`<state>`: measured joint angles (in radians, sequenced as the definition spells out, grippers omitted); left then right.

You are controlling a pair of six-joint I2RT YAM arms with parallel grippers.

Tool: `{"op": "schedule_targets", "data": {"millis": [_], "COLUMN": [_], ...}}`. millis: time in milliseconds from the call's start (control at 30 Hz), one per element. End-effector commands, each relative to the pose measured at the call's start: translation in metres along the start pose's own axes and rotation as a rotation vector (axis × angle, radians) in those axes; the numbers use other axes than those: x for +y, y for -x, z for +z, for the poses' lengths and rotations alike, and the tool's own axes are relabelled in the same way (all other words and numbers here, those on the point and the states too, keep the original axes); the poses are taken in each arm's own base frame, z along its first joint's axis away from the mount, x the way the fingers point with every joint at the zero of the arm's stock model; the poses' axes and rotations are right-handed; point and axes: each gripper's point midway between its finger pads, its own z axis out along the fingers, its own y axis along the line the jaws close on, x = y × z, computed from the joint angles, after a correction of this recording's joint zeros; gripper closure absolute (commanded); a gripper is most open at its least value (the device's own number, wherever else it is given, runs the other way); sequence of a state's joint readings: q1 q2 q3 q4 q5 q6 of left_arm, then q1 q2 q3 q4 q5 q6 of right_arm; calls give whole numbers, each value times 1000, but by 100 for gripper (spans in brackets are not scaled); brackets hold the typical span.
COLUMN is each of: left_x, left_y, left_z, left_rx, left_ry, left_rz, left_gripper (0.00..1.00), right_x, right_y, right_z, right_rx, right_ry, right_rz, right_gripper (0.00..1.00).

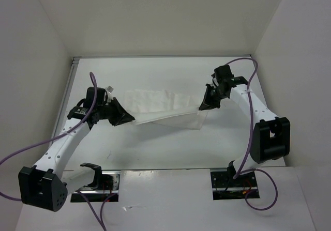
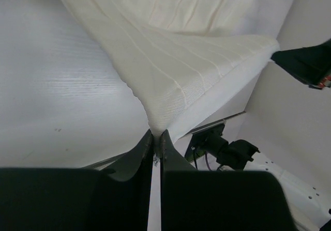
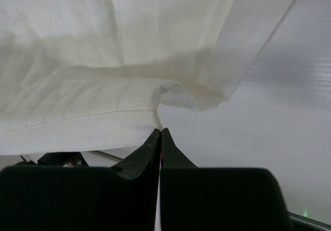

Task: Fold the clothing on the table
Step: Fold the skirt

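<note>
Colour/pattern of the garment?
The clothing is plain cream-white, with faint parallel ribbed lines in the weave. Clearest in the left wrist view.

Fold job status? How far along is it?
Done: grasp and most of the carry; left claw and right claw are each shut on a corner of the clothing. In hand: its near edge is lifted and stretched between them, the far part lying on the table. Remaining: lay the edge down, release. No finished fold shows yet.

The clothing [image 1: 155,103] is creamy white with a fine ribbed weave. The counter [image 1: 170,148] is plain white; the fingers [image 2: 135,161] are black.
</note>
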<state>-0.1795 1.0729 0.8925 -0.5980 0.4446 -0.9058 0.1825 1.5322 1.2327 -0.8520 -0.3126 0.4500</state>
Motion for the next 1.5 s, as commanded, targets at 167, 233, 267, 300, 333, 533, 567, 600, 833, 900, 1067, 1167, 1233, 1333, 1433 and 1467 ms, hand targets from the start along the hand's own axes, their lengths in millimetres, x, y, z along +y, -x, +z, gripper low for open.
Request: {"op": "schedule_targets", "data": {"millis": [167, 233, 267, 300, 333, 533, 567, 600, 833, 900, 1067, 1167, 1233, 1333, 1433, 1467], "left_x": [23, 28, 28, 28, 32, 42, 38, 38, 46, 23, -2, -6, 3, 28, 47, 56], "left_y": [40, 50, 56, 60, 64, 87, 92, 94, 134, 163, 209, 208, 197, 187, 175, 170], "left_z": [39, 53, 57, 63, 72, 102, 104, 106, 133, 134, 98, 73, 72, 80, 99, 109], "left_rx": [-51, -37, -41, -43, -25, 1, -5, -3, -42, -121, -285, -342, -322, -296, -226, -194], "left_ry": [129, 151, 159, 157, 175, 201, 195, 197, 130, 47, 27, 30, 53, 128, 145, 159], "left_rz": [-33, -38, -28, -26, -26, -27, -24, -25, -105, -97, -75, -13, 1, -7, -23, -25], "left_gripper": [89, 88, 88, 88, 88, 88, 88, 88, 50, 49, 47, 47, 49, 54, 60, 63], "right_x": [0, -2, -2, -1, 0, -3, -3, -4, -1, 9, 39, 52, 58, 70, 85, 85], "right_y": [43, 44, 44, 48, 50, 66, 67, 69, 121, 150, 182, 165, 141, 104, 78, 67], "right_z": [-8, -8, -8, -10, -10, -2, 2, 8, 42, 32, -28, -52, -41, -20, -1, 12], "right_rx": [-139, -144, -144, -156, -165, -181, -181, -169, -235, -324, -530, -563, -471, -340, -268, -223], "right_ry": [-33, -42, -42, -46, -42, -75, -75, -81, -59, -30, 53, 64, 70, 98, 117, 118], "right_rz": [-49, -49, -49, -50, -53, -51, -51, -47, -47, -50, -92, -128, -168, -221, -266, -261], "right_gripper": [100, 100, 100, 100, 100, 100, 100, 99, 80, 69, 53, 50, 50, 50, 50, 50]}}
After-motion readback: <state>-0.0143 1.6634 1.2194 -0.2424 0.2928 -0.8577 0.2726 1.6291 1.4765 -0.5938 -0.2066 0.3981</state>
